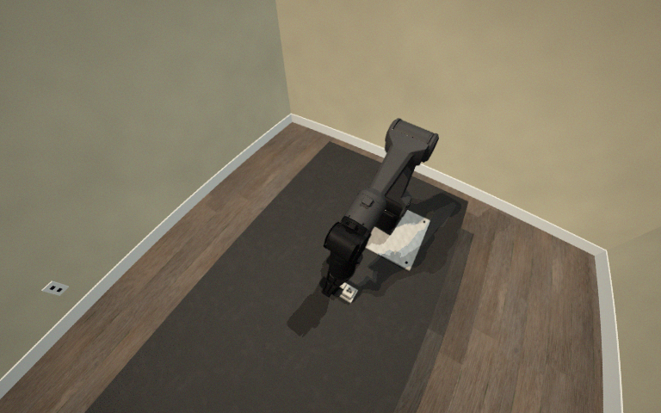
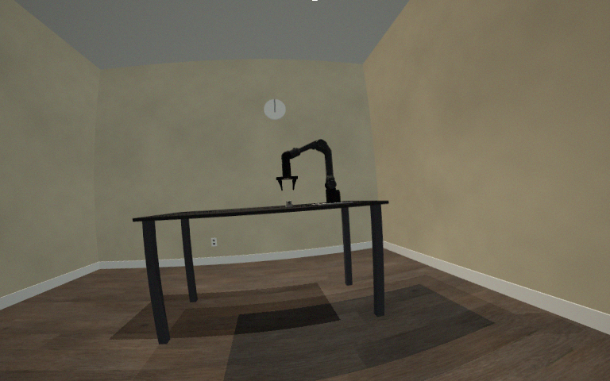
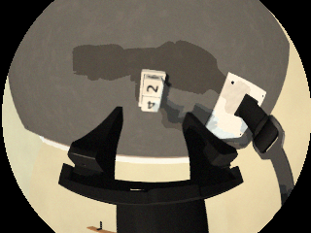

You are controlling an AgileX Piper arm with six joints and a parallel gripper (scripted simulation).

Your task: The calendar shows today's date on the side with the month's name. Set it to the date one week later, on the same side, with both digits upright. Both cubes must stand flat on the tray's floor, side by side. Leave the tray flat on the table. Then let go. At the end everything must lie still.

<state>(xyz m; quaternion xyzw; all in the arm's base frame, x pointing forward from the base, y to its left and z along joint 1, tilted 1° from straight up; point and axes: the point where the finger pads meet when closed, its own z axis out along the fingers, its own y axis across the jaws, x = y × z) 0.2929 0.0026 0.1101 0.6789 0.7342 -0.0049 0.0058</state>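
Note:
The small white calendar stands on the dark table. In the wrist view a face with a black 2 and below it a face with a black 4 show, both turned sideways. I cannot tell whether these are two cubes or two faces of one. A pale tray edge shows beyond them. The month's name is not readable. My gripper is wide open and empty, pointing down, above the calendar. In the top view the arm hides part of the calendar.
A white base plate with dark bolt holes lies under the arm's base, to the right of the calendar in the wrist view. The dark table top extends around the calendar. The arm's shadow falls beside the calendar.

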